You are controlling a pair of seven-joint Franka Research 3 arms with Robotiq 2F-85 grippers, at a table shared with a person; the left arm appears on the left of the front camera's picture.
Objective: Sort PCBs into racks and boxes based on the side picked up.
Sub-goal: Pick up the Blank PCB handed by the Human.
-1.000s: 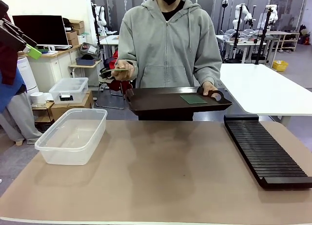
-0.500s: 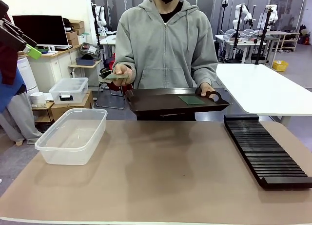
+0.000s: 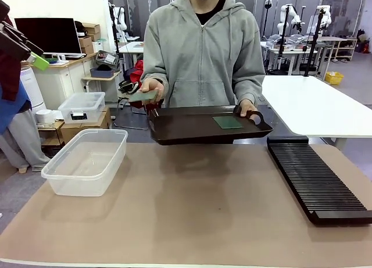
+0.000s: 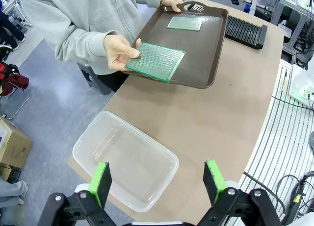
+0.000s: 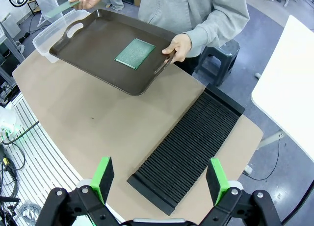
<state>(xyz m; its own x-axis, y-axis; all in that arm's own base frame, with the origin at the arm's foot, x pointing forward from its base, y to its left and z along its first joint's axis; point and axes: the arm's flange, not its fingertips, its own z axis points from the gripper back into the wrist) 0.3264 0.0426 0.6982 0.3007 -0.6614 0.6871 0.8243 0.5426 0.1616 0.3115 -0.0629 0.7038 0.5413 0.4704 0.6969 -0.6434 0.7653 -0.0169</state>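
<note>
Both end effectors wide open, nothing held: left end effector [image 4: 157, 171] over the box [image 4: 128, 163], right end effector [image 5: 160, 170] over the rack [image 5: 189, 146]. One PCB [image 4: 156, 62] is held out flat in the person's hand [image 4: 117, 49] at the tray [image 4: 208, 57] edge; 2nd PCB [image 4: 185, 23] lies on the tray. Handover prob. next: board should be taken by a free edge, kept level, approached slowly. Side to be checked before box/rack is chosen.

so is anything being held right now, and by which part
The left gripper and right gripper are open, empty. A person's hand pinches a PCB by its edge; their other hand grips the tray by its handle.
</note>
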